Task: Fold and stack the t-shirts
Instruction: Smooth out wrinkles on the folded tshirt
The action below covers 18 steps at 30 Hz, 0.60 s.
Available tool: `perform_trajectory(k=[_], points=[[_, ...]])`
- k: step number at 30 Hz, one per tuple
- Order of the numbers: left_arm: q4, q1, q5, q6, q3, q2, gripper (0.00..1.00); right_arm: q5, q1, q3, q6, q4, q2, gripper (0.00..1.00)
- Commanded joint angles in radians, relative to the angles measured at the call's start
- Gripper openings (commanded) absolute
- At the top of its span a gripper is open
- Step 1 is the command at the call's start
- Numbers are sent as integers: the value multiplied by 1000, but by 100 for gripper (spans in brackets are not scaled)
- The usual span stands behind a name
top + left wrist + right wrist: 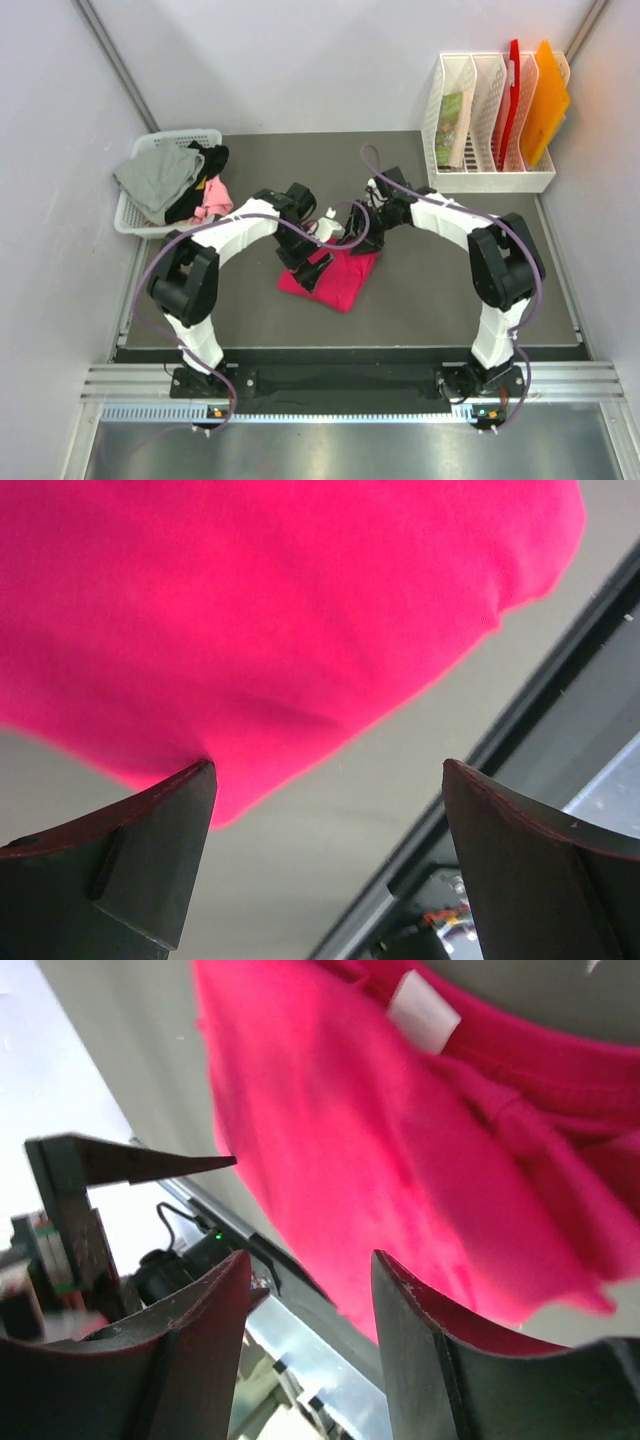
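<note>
Crimson-red t-shirt; grey t-shirt; white mesh basket; orange folder

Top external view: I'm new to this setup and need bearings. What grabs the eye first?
The crimson t-shirt lying at the middle of the table, with the left tool and right tool both open above it. Next, the white basket at the far left holding grey, black and pink shirts, and the red and orange folders in the rack at the far right.
</note>
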Motion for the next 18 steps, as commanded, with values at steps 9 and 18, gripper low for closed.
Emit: perform_trajectory(k=[9, 18], points=[[174, -20, -113, 74, -100, 138, 99, 42, -13, 51, -101, -72, 257, 50], [252, -3, -206, 114, -247, 126, 99, 143, -62, 103, -230, -225, 287, 50]])
